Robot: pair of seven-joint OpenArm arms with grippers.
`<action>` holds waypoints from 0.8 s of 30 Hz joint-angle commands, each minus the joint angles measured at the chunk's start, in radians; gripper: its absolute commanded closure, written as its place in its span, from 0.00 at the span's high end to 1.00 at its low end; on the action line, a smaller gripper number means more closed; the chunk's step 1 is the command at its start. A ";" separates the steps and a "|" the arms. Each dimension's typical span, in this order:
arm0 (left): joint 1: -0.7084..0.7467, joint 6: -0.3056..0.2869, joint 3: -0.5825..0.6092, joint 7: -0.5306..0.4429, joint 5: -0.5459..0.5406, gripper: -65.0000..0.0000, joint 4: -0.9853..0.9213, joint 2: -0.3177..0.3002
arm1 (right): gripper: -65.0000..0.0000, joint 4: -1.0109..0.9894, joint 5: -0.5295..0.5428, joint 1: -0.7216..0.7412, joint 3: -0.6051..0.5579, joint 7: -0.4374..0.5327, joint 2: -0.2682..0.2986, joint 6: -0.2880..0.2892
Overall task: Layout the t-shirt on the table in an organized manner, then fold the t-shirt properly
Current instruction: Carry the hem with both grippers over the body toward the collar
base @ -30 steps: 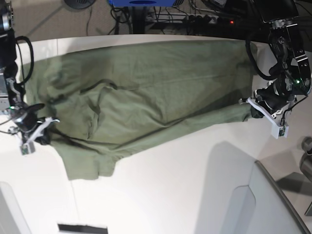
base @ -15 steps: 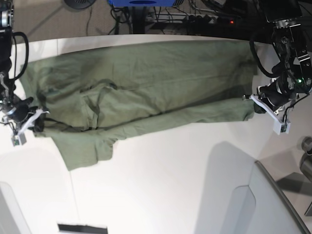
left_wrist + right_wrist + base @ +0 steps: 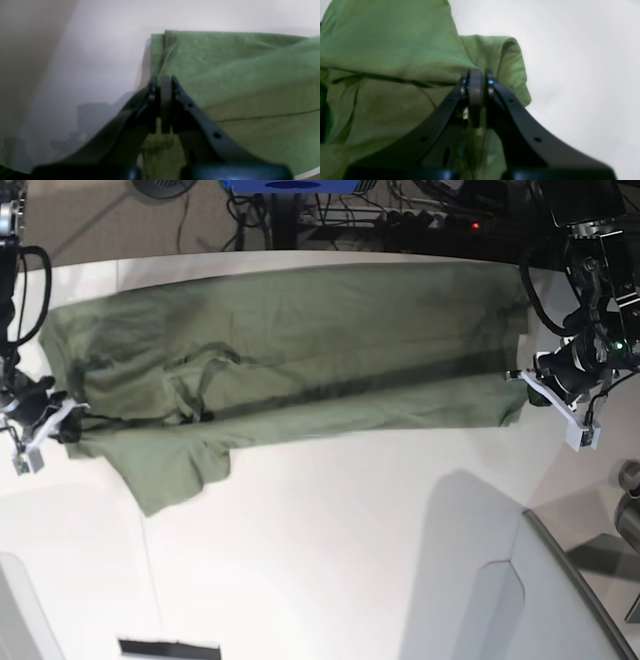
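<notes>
Left wrist view: no legible writing. Left gripper point(image 3: 165, 82) with jaws together, clamped on the t-shirt point(image 3: 237, 82) at a folded edge; cloth spreads toward 3 o'clock over the table point(image 3: 95, 50).

Right wrist view: no readable label. Right gripper point(image 3: 475, 77) pinched closed on a bunched fold of t-shirt point(image 3: 382, 62); fabric fills 9 to 12 o'clock.

Base view: t-shirt point(image 3: 300, 350) stretched lengthwise across the table point(image 3: 330, 560), right gripper point(image 3: 62, 420) at 9 o'clock, left gripper point(image 3: 525, 387) at 3 o'clock.

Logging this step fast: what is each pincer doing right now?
Left pincer: shut on the t-shirt.
Right pincer: shut on the t-shirt.
</notes>
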 commanded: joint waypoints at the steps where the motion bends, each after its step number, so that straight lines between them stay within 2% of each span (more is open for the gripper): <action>1: -0.011 0.003 -0.006 -0.015 -0.009 0.00 0.015 -0.018 | 0.00 0.038 0.008 0.021 0.008 0.007 0.018 0.007; 12: -0.011 0.003 -0.006 -0.014 -0.009 0.00 0.016 -0.030 | 0.00 0.174 0.007 0.019 0.013 -0.171 0.018 0.007; 20: -0.015 0.000 -0.061 -0.014 -0.009 0.00 0.007 -0.047 | 0.00 0.173 0.008 0.018 0.013 -0.194 0.038 0.007; 24: -0.015 -0.020 -0.062 -0.014 -0.009 0.00 -0.019 -0.047 | 0.00 0.174 0.008 0.019 0.013 -0.194 0.040 0.007</action>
